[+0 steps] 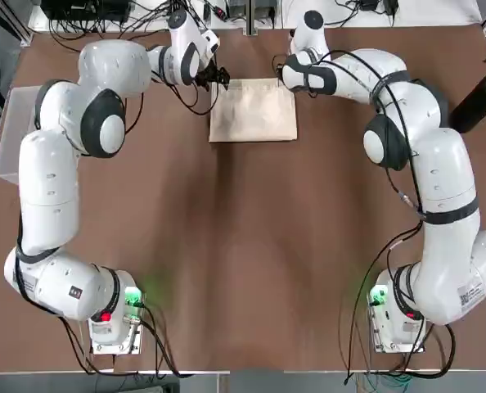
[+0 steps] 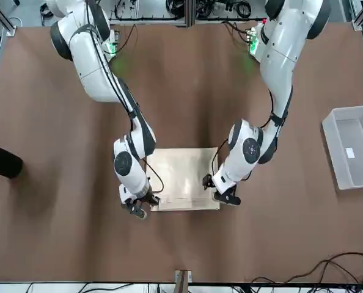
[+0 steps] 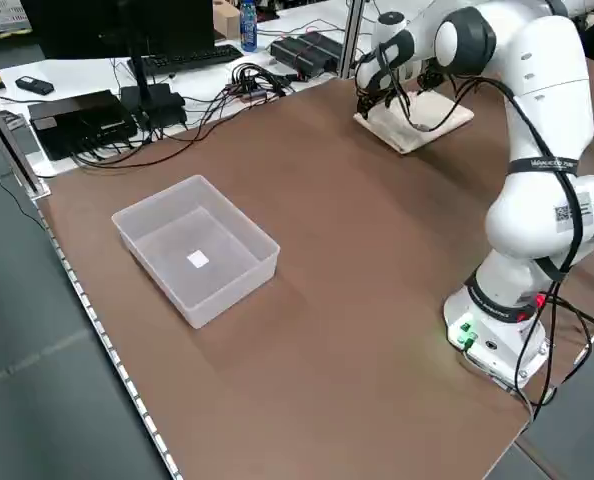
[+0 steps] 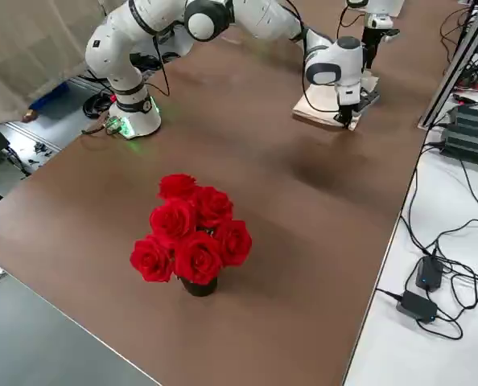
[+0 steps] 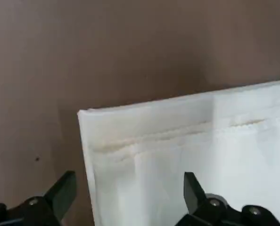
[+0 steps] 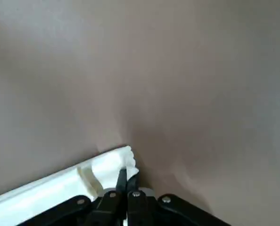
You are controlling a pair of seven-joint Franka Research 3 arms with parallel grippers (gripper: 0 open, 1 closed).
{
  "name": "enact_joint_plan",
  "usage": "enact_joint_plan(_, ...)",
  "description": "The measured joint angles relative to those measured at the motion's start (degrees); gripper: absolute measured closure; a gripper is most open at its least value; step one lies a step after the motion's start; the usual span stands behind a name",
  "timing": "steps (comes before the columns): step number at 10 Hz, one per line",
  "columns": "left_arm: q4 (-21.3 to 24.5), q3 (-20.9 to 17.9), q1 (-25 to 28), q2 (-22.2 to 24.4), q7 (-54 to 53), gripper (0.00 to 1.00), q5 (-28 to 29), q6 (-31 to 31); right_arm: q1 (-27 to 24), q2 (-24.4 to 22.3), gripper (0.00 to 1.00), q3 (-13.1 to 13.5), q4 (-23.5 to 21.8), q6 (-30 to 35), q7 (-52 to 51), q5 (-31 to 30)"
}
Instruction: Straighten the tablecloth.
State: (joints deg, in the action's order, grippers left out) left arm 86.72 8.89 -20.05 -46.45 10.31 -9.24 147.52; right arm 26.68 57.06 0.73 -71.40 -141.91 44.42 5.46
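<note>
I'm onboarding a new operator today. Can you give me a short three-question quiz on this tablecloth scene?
1. True or false: the right gripper is shut on a corner of the tablecloth.
2. The left gripper is: A) open over the cloth's edge, B) shut on the cloth, C) parked by the bin.
3. Fill in: the vase on the table holds red ____.

Key: 1 true; 2 A; 3 roses.

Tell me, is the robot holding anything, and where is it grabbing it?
Yes. The right gripper is shut on a far corner of the tablecloth. The left gripper is open over the other far corner, holding nothing.
</note>
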Motion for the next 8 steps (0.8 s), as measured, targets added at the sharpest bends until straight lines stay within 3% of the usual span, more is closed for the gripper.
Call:
enact_joint_plan(5,-3.1,0.0,-0.4,-2.6,0.3,0.01,0.0,0.0,0.0,0.0,0.98,0.0,0.1,0.2,0.0,0.0)
enact_joint_plan(7,-3.3,0.0,-0.7,-2.6,0.9,0.13,0.0,0.0,0.0,0.0,0.98,0.0,0.1,0.2,0.0,0.0)
enact_joint_plan(8,-3.3,0.0,-0.8,-2.6,1.0,0.29,0.0,0.0,0.0,0.0,0.98,0.0,0.1,0.2,0.0,0.0)
